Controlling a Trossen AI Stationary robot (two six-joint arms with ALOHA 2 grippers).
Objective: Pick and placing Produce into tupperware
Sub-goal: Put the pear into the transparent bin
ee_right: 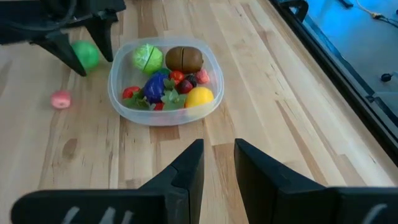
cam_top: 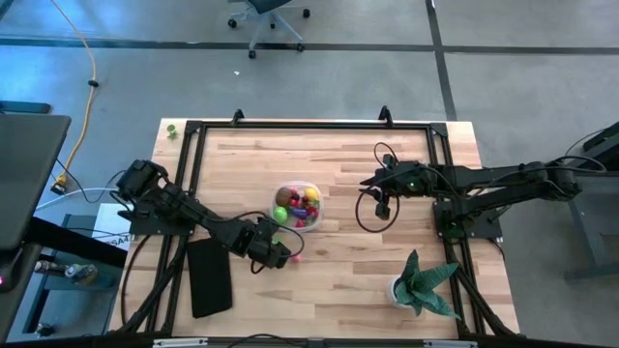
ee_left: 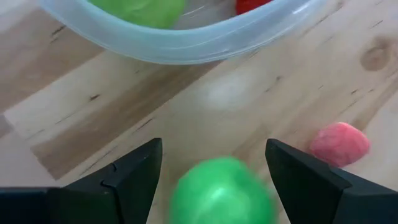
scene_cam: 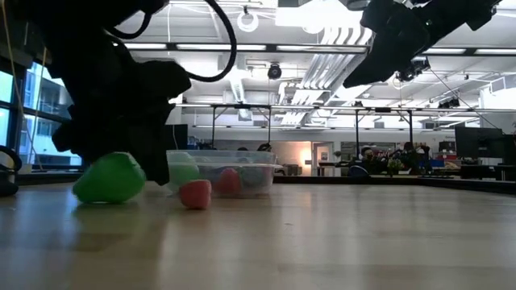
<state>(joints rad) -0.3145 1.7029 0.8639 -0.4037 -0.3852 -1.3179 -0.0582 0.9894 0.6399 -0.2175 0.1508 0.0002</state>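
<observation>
A round green toy fruit point(ee_left: 219, 190) lies on the table point(cam_top: 368, 280) between the spread fingers of the left gripper point(ee_left: 214, 180), which stands open around it and does not yet press it. The tupperware point(ee_right: 163, 81) is just ahead of this claw, already holding most of the produce, and a small pink piece point(ee_left: 340, 144) lies loose on the wood beside the claw's outer finger.

The green fruit is judged to be light, hard and smooth, so it may roll or slip when the fingers close. It should be taken across its widest middle, with the fingers low to the table.

The right gripper point(ee_right: 217, 163) hovers well away from the tub, on its far side from the left claw, with its fingers nearly together and nothing between them.

In the low view the left claw is only a dark mass, and contact with the fruit cannot be made out. The underside of the fruit is cut off in the left wrist view.
</observation>
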